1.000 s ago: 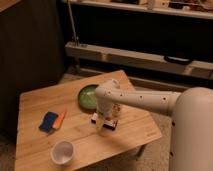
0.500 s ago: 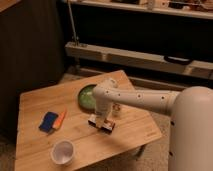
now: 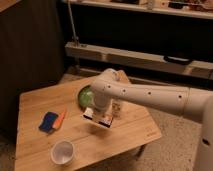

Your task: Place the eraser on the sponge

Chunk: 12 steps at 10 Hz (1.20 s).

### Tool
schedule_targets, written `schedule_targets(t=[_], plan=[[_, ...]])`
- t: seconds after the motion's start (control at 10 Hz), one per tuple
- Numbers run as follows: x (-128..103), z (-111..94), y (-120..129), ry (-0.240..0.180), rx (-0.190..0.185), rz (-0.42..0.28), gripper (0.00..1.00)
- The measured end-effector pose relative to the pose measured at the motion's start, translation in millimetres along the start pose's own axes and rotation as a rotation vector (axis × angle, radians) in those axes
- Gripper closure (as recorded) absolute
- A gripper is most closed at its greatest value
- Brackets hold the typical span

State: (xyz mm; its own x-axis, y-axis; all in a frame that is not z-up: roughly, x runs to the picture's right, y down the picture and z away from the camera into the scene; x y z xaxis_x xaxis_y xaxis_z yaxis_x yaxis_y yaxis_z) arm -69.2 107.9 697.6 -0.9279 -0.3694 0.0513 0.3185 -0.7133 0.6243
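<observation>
A robot arm (image 3: pixel 145 95) rises over the table (image 3: pixel 131 136), its gripper (image 3: pixel 98 117) pinched shut, seemingly on the dark eraser (image 3: pixel 100 120), ready to carry it to the blue sponge (image 3: pixel 48 121), well apart.

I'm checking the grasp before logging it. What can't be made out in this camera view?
Camera view:
- Eraser: not separable from the shut gripper, well above the middle of the table; gripper covers it, so a hold is unconfirmed.
- Green plate: right side behind the arm.
- White can: top behind the arm.
</observation>
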Motion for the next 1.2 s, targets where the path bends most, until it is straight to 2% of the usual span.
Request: schedule_targets(t=[0.1,0.2,0.3,0.5,0.7,0.9,1.0,1.2], plan=[[29.2,-22.2,-7.1,0.017,-0.013,-0.059,1.00],[58.5,-35.1,-11.9,0.030,-0.019,-0.108,1.00],[86.2,-41.7,-16.8,0.042,-0.018,-0.153,1.00],[140.2,-40.3,-29.8,0.062,-0.008,-0.259,1.00],[185.8,-26.0,-50.9,0.085,0.014,-0.372,1.00],[236.0,0.8,-90.3,0.104,0.052,-0.510,1.00],[249.8,14.5,-105.4,0.105,0.071,-0.551,1.00],[265.1,55.8,-124.0,0.074,0.097,-0.595,1.00]])
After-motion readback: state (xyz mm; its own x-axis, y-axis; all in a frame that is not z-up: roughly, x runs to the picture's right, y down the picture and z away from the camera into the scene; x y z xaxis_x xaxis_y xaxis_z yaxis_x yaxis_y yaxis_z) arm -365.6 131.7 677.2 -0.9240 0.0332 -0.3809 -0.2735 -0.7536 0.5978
